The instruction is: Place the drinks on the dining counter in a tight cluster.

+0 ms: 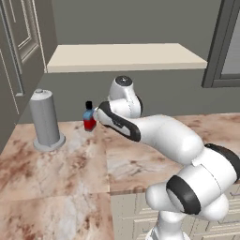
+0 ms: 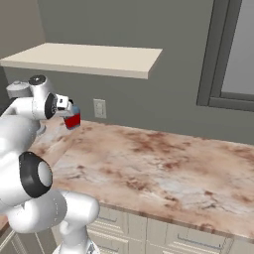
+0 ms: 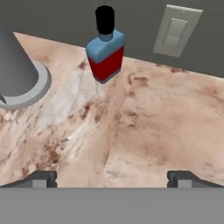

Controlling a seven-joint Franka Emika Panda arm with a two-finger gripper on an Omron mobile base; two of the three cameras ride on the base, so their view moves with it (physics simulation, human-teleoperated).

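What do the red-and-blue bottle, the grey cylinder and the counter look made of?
Red-and-blue bottle: looks like matte plastic, flat colour blocks without glints, black cap. Grey cylinder: possibly brushed metal or plastic, uniform dull grey, on a round base. Counter: polished marbled stone, brown-pink veining.

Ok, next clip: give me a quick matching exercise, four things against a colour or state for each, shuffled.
Things:
1. small container
2. tall cylinder
3. wall switch plate
4. gripper

Descriptions:
A. grey, on a round base
B. open, holding nothing
C. red and blue with a dark top
D. pale, on the grey wall behind the counter

Pairs: 1-C, 2-A, 3-D, 4-B
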